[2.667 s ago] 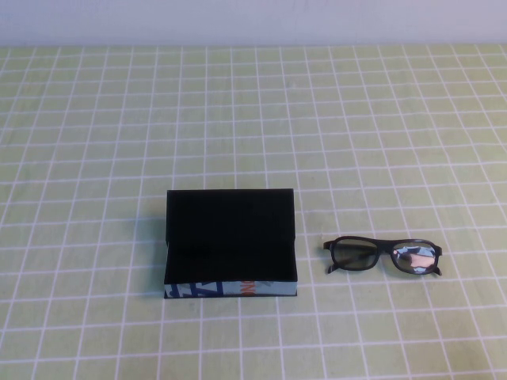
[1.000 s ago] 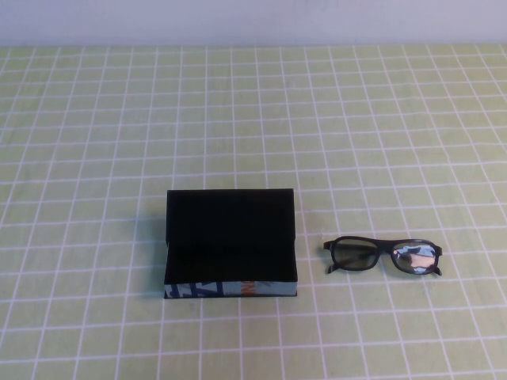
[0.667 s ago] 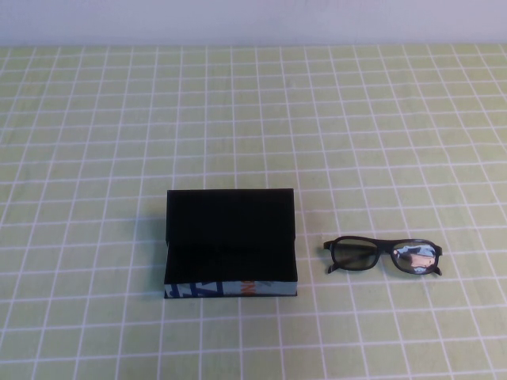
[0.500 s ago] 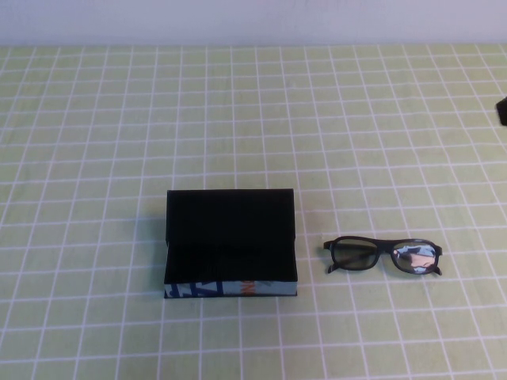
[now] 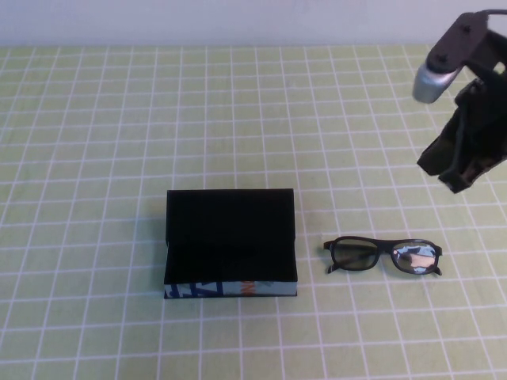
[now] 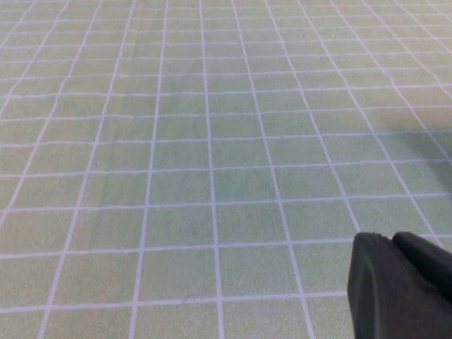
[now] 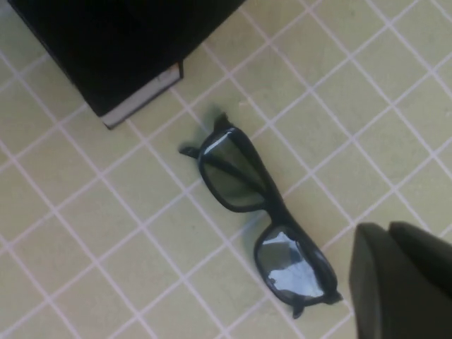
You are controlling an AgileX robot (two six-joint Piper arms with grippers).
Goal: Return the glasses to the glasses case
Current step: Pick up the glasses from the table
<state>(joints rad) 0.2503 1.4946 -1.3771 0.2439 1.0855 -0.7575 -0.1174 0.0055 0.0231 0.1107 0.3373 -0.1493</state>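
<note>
The black glasses (image 5: 383, 256) lie on the green checked cloth, lenses facing the front, just right of the glasses case (image 5: 230, 241). The case is a black box with a blue, white and orange printed front edge. My right gripper (image 5: 457, 182) hangs above the cloth behind and to the right of the glasses, its fingers together and empty. In the right wrist view the glasses (image 7: 272, 212) lie between the case (image 7: 106, 49) and the right gripper (image 7: 385, 229). My left gripper (image 6: 387, 240) is shut and empty over bare cloth, out of the high view.
The green cloth with a white grid (image 5: 119, 119) covers the table. A pale wall (image 5: 238, 20) runs along the far edge.
My right arm has come into the high view from the right and now hangs behind and right of the glasses. The glasses and case have not moved.
</note>
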